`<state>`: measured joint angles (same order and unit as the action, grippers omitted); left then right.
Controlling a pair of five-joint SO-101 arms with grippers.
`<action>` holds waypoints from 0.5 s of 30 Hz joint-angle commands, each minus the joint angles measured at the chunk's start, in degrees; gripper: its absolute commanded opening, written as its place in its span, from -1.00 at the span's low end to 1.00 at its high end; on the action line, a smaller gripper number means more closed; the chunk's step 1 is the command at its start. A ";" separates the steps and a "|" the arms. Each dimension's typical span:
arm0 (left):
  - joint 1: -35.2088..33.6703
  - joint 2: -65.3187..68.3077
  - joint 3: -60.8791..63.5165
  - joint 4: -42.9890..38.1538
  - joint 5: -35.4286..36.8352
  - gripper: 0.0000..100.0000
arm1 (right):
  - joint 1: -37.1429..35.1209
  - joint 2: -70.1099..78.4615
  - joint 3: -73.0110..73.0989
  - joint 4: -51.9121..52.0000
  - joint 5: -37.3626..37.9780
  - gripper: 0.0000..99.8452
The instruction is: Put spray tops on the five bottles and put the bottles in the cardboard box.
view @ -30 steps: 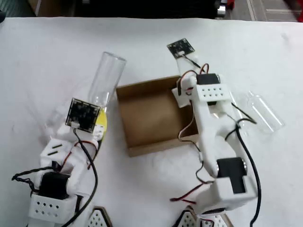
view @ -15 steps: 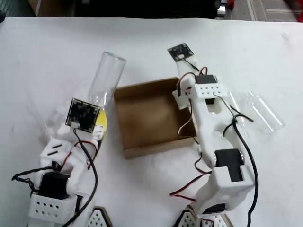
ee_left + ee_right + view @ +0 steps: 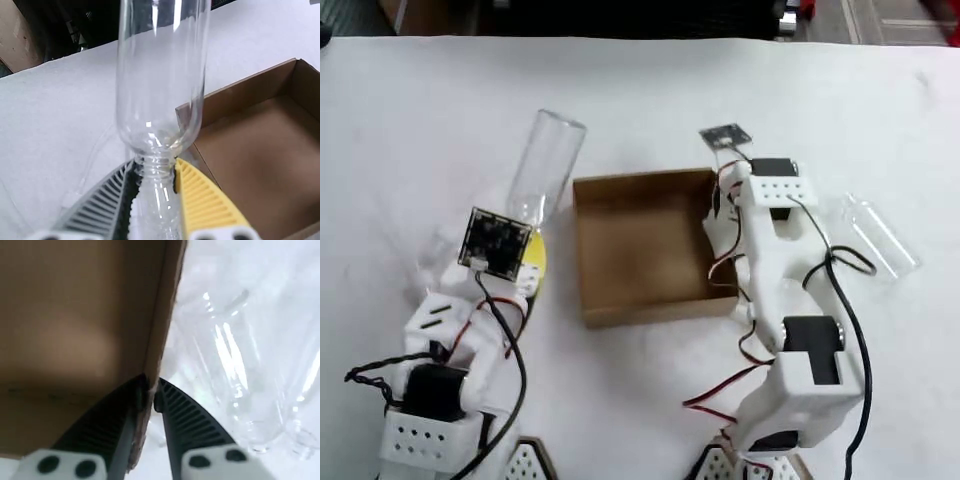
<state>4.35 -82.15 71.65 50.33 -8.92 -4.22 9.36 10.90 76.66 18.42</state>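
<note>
L gripper (image 3: 155,170) clamped on neck of bottle (image 3: 162,75); bottle raised just beside cardboard box (image 3: 630,255). R gripper (image 3: 150,388) pinched on box's side wall. 2nd bottle (image 3: 880,235) lies flat on table (image 3: 420,100), beyond R arm.

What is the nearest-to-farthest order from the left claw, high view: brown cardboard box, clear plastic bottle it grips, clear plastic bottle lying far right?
1. gripped clear plastic bottle, neck inside the left claw.
2. brown cardboard box, table centre.
3. lying clear plastic bottle, far right.
</note>
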 commanded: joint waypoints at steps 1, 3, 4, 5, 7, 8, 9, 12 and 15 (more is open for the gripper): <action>-0.40 -1.01 -0.44 -1.67 0.26 -0.96 | 0.84 -3.56 -0.88 2.51 -0.18 -0.97; -0.40 -1.01 -0.44 -1.67 0.26 -0.96 | 0.84 -4.00 1.32 2.59 -0.18 -0.97; -0.40 -1.01 -0.44 -1.67 0.26 -0.96 | 0.84 -4.53 2.81 2.59 -0.18 -0.97; -0.40 -1.01 -0.44 -1.67 0.26 -0.96 | 0.75 -5.41 4.40 2.59 -0.18 -0.97; -0.22 -1.01 -0.44 -1.67 0.26 -0.96 | 0.75 -8.04 7.82 2.59 0.35 -0.97; -0.13 -1.01 -0.44 -1.67 0.26 -0.96 | 0.75 -9.71 9.49 2.59 1.49 -0.97; -0.13 -1.01 -0.44 -1.67 0.26 -0.96 | 0.75 -11.65 11.25 2.59 2.46 -0.97; -0.13 -1.01 -0.35 -1.67 0.26 -0.96 | 0.84 -18.42 16.18 2.59 3.96 -0.97; -0.13 -1.01 -0.35 -1.67 0.26 -0.96 | 0.48 -24.48 20.66 2.77 4.31 -0.97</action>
<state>4.35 -82.15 71.65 50.33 -8.92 -3.78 -8.31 29.27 78.59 21.67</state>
